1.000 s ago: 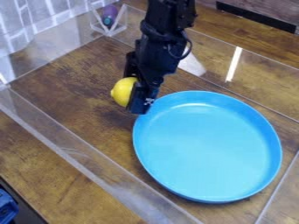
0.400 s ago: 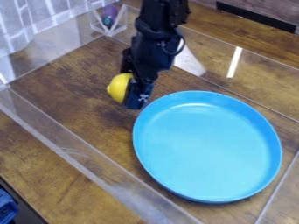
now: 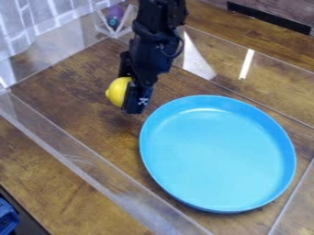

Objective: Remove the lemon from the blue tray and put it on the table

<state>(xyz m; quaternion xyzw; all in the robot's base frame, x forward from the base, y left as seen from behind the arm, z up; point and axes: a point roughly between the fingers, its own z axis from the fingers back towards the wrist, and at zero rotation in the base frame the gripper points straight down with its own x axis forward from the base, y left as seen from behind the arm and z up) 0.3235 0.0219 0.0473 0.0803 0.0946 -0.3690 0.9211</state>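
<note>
Although the blue tray (image 3: pixel 218 151) no longer has the fruit over it, the job does not look finished in the camera view; the lemon (image 3: pixel 119 91) is clamped in the gripper (image 3: pixel 127 89), its yellow side showing past the dark fingers, to the far left of the tray's rim and over the wood of the table (image 3: pixel 73 106). The arm (image 3: pixel 150 35) reaches in from the far side of the table; whether the lemon already touches the wood or hangs a little above it cannot be told from this angle.

The step in hand seems to be the lowering and release; several things could spoil it. If the fingers part while the fruit is still high, it would drop, and being rounded and glossy it could bounce or roll; a roll towards the tray might end against the raised rim, while one the other way could carry it to the clear acrylic panel (image 3: pixel 92 154). If the arm presses down too far, the smooth skin could squirt sideways out of the grip; if one finger clings as the grip loosens, the lemon may be dragged or tipped along. A withdrawal swinging towards the tray could also knock its edge and shift it.
</note>
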